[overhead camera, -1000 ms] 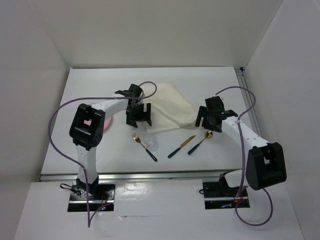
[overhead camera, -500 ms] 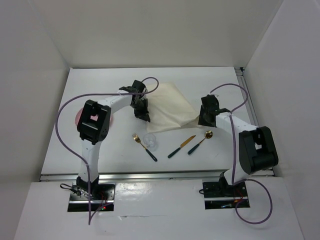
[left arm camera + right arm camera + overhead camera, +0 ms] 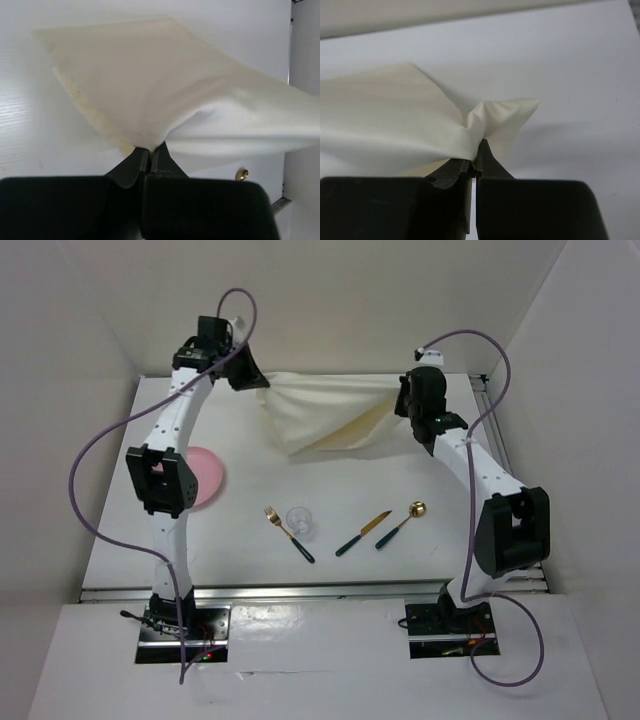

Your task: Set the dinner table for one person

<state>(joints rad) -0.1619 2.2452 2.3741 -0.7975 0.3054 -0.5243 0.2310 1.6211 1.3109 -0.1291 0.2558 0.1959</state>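
The pink plate is lying flat at the 9 o'clock edge of the desk. Your left gripper is clamping fully shut on the left corner of the cream cloth, up at 11 o'clock. The cloth is hanging stretched across 12 o'clock. Your right gripper is pinching fully shut on its right corner at 1 o'clock. The fork, glass, knife and spoon are sitting in a row toward 6 o'clock.

the pink plate is half hidden behind the left arm. from the left wrist, the cream cloth runs off the right edge, and under it only a small gold round tip shows, too little to name.
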